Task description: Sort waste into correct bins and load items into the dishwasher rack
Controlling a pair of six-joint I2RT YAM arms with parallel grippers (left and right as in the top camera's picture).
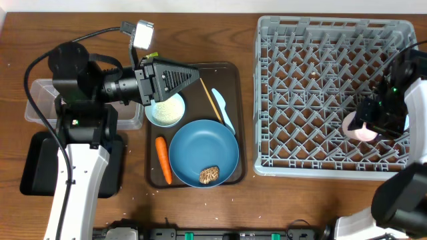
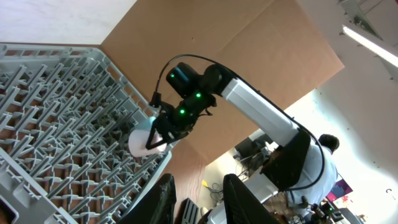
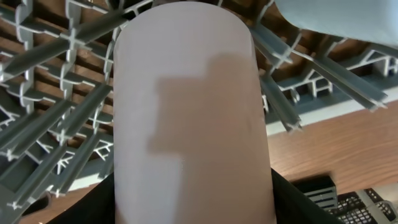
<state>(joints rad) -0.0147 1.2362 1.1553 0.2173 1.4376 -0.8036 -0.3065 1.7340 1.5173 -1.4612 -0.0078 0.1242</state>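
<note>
My right gripper (image 1: 365, 127) is opening around the pink cup (image 3: 193, 106), low over the near right part of the grey dishwasher rack (image 1: 320, 73). The left wrist view shows the same cup (image 2: 146, 140) above the rack (image 2: 62, 124). My left gripper (image 1: 175, 80) hovers open and empty, pointing right above the white bowl (image 1: 165, 111) of rice; its fingers (image 2: 165, 199) stand apart. On the brown tray lie the blue plate (image 1: 200, 150) with a brown food piece (image 1: 209, 175), an orange carrot (image 1: 163, 160) and a pale-blue knife (image 1: 223, 109).
A clear tub (image 1: 41, 100) and a black tray (image 1: 37, 167) sit at the far left, partly under my left arm. A thin wooden stick (image 1: 212, 100) lies beside the knife. The brown serving tray (image 1: 235, 80) sits between the bins and the rack.
</note>
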